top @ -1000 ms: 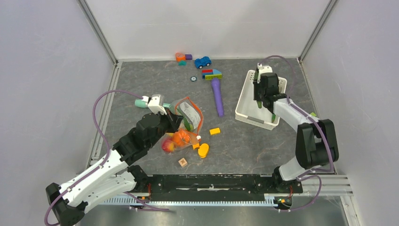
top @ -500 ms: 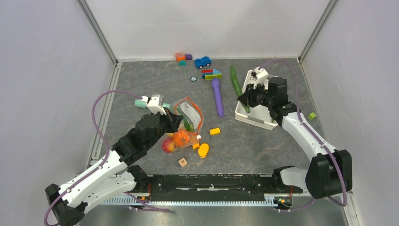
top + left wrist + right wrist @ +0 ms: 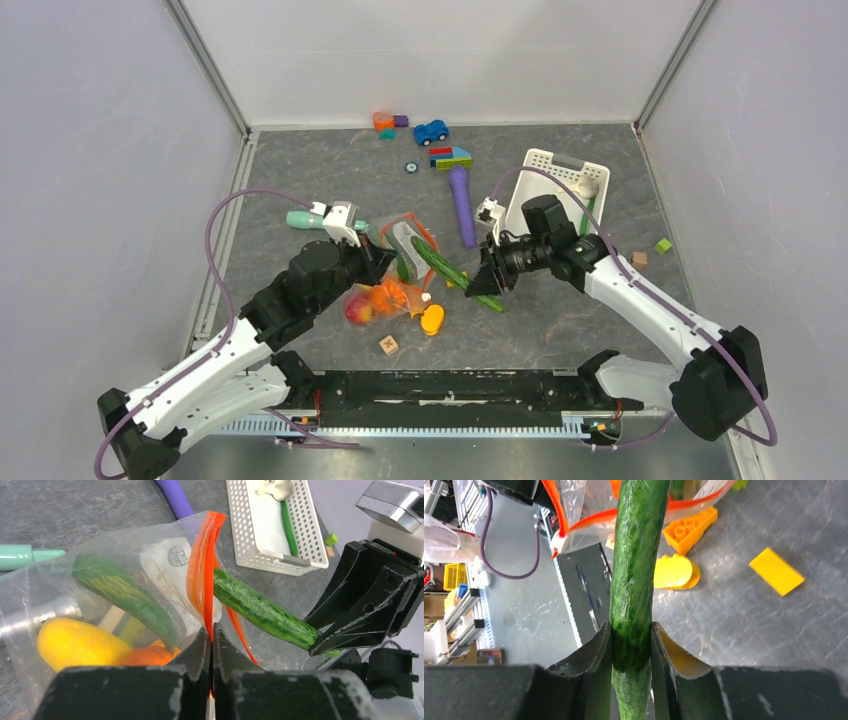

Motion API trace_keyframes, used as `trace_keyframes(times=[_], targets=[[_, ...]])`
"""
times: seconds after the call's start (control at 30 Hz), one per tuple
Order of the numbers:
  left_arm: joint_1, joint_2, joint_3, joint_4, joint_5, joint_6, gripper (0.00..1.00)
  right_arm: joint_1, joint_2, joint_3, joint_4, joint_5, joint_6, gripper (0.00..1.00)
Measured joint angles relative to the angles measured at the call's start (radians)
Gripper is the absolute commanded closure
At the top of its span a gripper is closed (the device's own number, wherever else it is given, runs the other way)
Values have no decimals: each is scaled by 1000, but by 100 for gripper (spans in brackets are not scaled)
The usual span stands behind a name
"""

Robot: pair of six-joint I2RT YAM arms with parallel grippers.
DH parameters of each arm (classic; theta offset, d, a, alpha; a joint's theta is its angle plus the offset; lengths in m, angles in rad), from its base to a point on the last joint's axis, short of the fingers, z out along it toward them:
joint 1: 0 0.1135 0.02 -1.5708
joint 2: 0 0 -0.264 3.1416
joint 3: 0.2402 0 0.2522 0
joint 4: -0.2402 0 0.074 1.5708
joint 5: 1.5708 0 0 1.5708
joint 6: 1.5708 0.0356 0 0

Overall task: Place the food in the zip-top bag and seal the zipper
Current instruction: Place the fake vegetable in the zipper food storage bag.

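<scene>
The clear zip-top bag (image 3: 400, 250) lies left of centre, its mouth facing right. My left gripper (image 3: 383, 262) is shut on the orange-red zipper strip (image 3: 202, 570) and holds the mouth open and raised. Inside the bag are a yellow squash (image 3: 70, 642), an orange pumpkin (image 3: 150, 656) and a green cucumber (image 3: 125, 595). A red fruit (image 3: 357, 311) shows at the bag's bottom. My right gripper (image 3: 487, 282) is shut on a second long cucumber (image 3: 450, 268), whose far tip is at the bag's mouth (image 3: 636, 555). A white garlic piece (image 3: 587, 187) and a thin green bean (image 3: 590, 215) lie in the basket.
The white slotted basket (image 3: 540, 195) stands at the right rear. A purple tool (image 3: 462, 205) lies between it and the bag, and a teal tool (image 3: 300, 218) lies left of the bag. Yellow and orange blocks (image 3: 432, 320), a wooden cube (image 3: 388, 345) and small cubes (image 3: 662, 245) are scattered about.
My right gripper has lifted the cucumber out of the basket and carried it left to the bag's mouth. My left gripper keeps its hold on the zipper strip.
</scene>
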Motion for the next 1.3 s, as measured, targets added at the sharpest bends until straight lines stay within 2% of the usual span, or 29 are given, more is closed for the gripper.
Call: trace_keyframes(times=[0.17,0.37,0.63,0.87,1.07,1.17,1.3], targets=[[0,10,0,11,61,29,98,5,-47,45,-205,8,-29,98],[0,32,0,22,200,79,98,17,-50,105,-309,5,-54,98],[-1,56,0,34,299,110,98,71,76,168,-322,2,-53,98],[-1,73,0,51,360,115,98,92,169,264,-326,13,-29,92],[-6,76,0,76,416,116,98,106,215,276,-292,68,27,90],[-10,77,0,85,431,116,98,116,255,307,-287,130,55,83],[-11,78,0,94,447,116,98,121,290,340,-249,187,108,78]])
